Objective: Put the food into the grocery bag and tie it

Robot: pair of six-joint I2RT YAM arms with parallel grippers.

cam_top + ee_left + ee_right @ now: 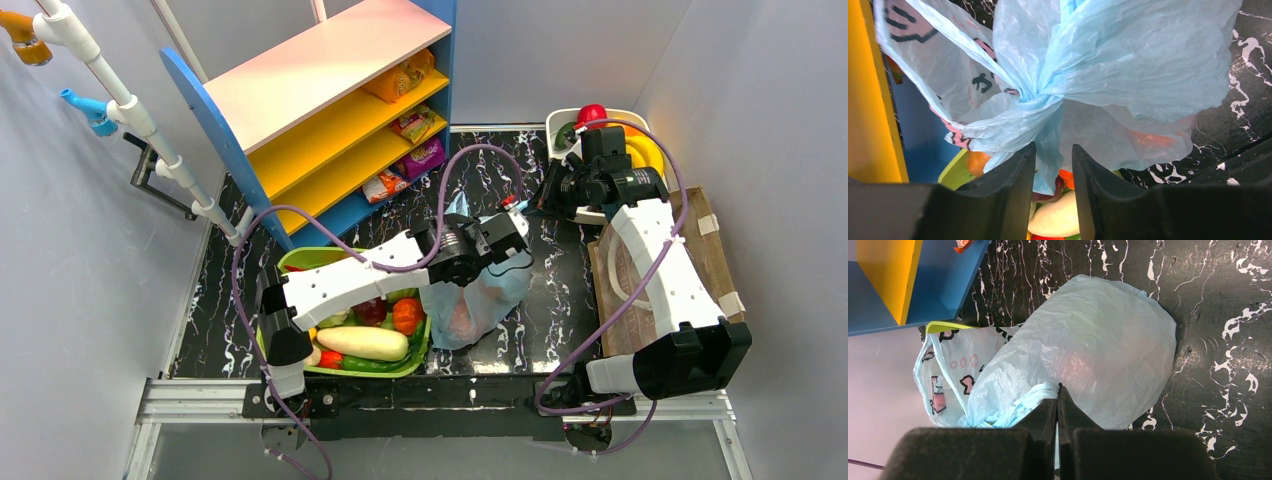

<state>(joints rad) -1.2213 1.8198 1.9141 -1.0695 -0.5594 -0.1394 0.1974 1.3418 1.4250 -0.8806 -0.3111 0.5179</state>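
Three views, taken in turn.

Top external: found grocery bag (478, 295) slumped on black marbled surface (540, 330), against the right end of green basket (295, 262) holding vegetables. Made out food (462, 322) as an orange blur through the plastic, low in the bag. Traced left arm (345, 282) across the basket to the bag's top. Traced right arm (655, 265) over brown paper bag (712, 235), bent toward the same spot. Could not read either grip from here, with black housings crowding the bag's neck. Noted shelf (330, 110) with packets behind, seen whole only in this view.

Left wrist: looked past left gripper (1054, 152), fingers narrowly parted. Saw a hanging strip of the bag between them, brushing one side, not visibly squeezed. Saw bag gathered into a bunched twist at mid-frame, with dark and pink printing on its left panel. Glimpsed the food as an orange patch behind the film at right. Caught long white vegetable (1055, 220) and a sliver of basket rim below, mostly blocked by the fingers.

Right wrist: looked onto the bag lying rounded on the surface. Could see the food only as a faint pinkish smudge. Found right gripper (1057, 392) pressed together, with a twisted band of bag running right up to the tips and apparently nipped there. Could not see the actual pinch, hidden by the fingers. Caught the shelf corner top left, cut off by the frame edge.
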